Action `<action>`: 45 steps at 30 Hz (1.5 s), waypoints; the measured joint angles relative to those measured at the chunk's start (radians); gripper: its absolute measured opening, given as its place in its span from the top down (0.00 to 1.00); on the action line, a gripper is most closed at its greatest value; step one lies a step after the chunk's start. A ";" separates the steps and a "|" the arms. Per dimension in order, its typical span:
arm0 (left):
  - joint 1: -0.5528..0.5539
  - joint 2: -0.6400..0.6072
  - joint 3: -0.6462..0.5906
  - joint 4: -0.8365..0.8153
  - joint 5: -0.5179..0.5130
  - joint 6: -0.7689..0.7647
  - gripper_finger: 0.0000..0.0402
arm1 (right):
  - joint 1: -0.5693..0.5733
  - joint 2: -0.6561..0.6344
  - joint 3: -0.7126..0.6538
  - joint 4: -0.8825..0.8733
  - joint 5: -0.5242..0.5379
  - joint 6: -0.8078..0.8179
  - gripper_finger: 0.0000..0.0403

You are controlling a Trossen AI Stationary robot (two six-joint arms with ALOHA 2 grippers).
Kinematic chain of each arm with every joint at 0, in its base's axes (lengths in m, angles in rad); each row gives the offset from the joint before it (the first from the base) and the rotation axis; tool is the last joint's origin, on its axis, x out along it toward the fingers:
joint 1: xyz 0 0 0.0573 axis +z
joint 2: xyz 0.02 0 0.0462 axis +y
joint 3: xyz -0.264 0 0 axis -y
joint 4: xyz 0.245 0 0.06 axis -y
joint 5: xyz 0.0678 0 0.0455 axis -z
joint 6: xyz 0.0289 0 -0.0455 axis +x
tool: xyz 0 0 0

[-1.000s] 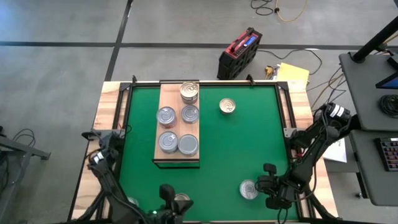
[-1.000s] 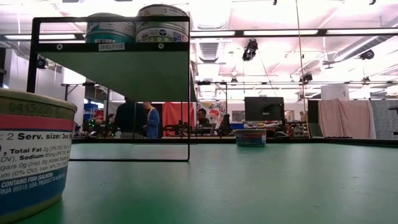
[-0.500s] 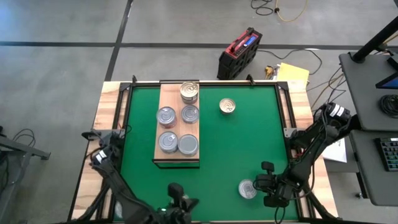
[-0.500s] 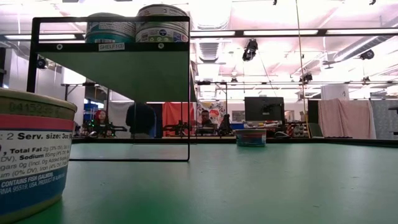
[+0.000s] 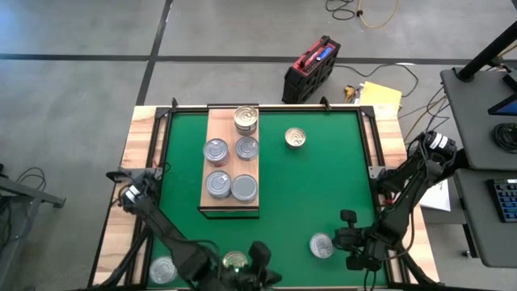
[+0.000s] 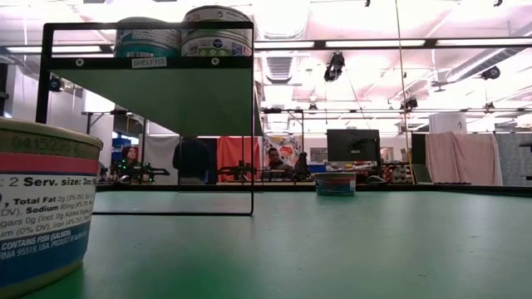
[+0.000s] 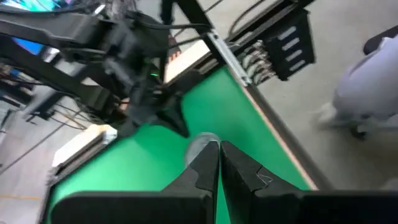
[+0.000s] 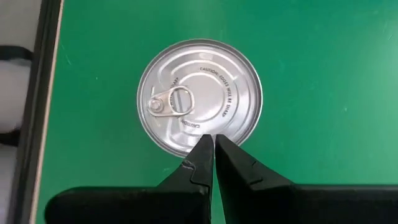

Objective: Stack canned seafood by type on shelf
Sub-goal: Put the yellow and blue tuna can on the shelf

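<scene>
A green mat (image 5: pixel 299 194) covers the table (image 5: pixel 141 121). The shelf (image 5: pixel 218 166), a pale wooden board, lies on the mat toward ten o'clock and bears five tins (image 5: pixel 218 184) in two columns. Four more tins sit on the mat itself: a gold one (image 5: pixel 296 138) at one o'clock, a silver one (image 5: pixel 321 246) at five, another (image 5: pixel 234 260) at six, and one at seven.

five tins (image 5: pixel 231 186) on one shelf (image 5: pixel 212 128); four tins off it; two arms; one red toolbox (image 5: pixel 310 68).
</scene>
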 joint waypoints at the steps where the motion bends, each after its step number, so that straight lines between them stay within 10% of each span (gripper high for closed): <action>1: 0.009 -0.013 0.000 -0.006 0.010 0.017 1.00 | 0.001 0.000 0.000 0.000 0.002 -0.017 0.98; 8: 0.060 -0.117 0.001 -0.058 0.024 0.062 1.00 | -0.010 -0.001 0.000 0.004 0.048 -0.156 0.98; 14: 0.136 -0.170 -0.045 -0.042 0.230 0.102 1.00 | -0.047 -0.001 0.000 0.010 0.078 -0.267 0.98; 27: 0.128 -0.337 -0.485 0.551 0.204 0.283 1.00 | -0.003 -0.029 0.000 0.191 0.156 -0.338 0.98; 37: 0.090 -0.591 -0.784 0.680 0.171 0.205 1.00 | 0.028 -0.028 0.002 0.217 0.196 -0.046 0.98; 45: 0.033 -0.775 -0.995 0.889 0.120 0.229 1.00 | -0.027 -0.032 0.002 -0.006 -0.063 0.133 0.98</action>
